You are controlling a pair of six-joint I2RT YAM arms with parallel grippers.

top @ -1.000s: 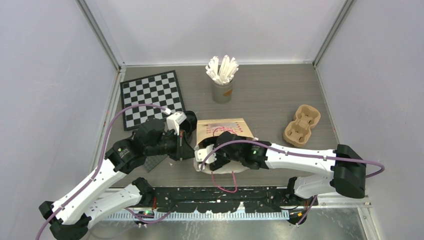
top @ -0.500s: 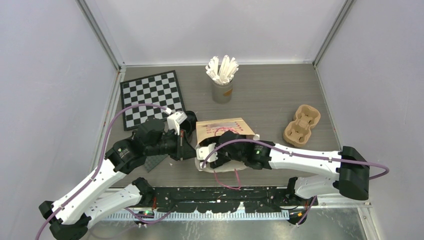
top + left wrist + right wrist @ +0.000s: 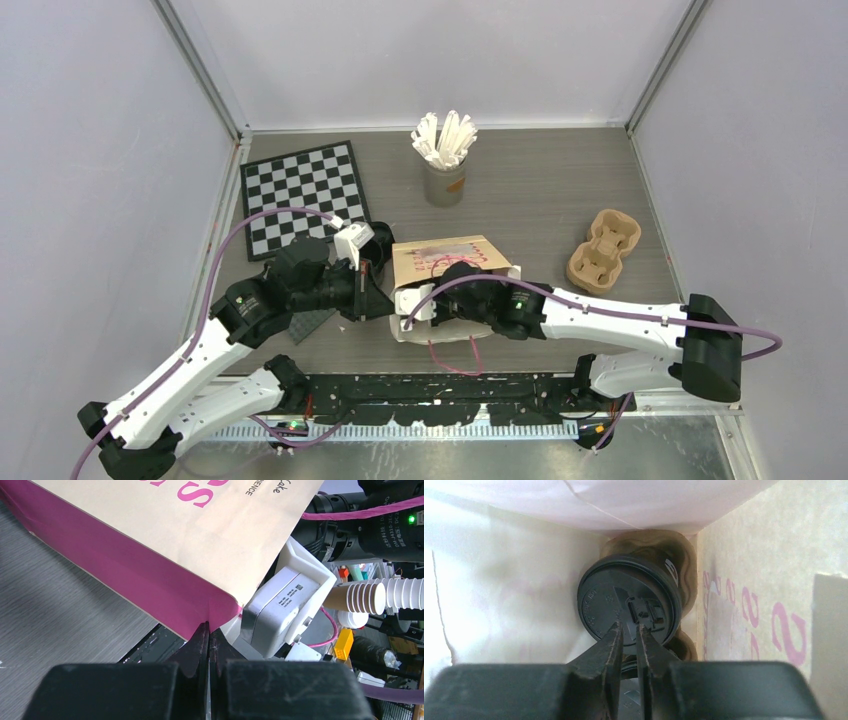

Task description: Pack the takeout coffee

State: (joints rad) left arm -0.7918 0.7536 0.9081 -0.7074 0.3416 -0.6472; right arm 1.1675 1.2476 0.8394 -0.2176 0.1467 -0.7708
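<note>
A pink and tan paper bag stands upright mid-table. My left gripper is shut on the bag's pink corner fold, at the bag's left side. My right gripper reaches into the bag's mouth, its jaws a narrow gap apart with nothing between them. Just beyond its tips is a takeout coffee cup with a round black lid, seated in a brown pulp carrier deep inside the bag. In the top view the right fingers are hidden by the bag and wrist.
A chessboard lies at the back left. A grey cup of white wrapped sticks stands behind the bag. A brown pulp carrier sits to the right. The bag's pink cord handle trails toward the near edge.
The right wrist has shifted slightly right at the bag's mouth, and the bag's opening has moved with it. The left arm has not moved.
</note>
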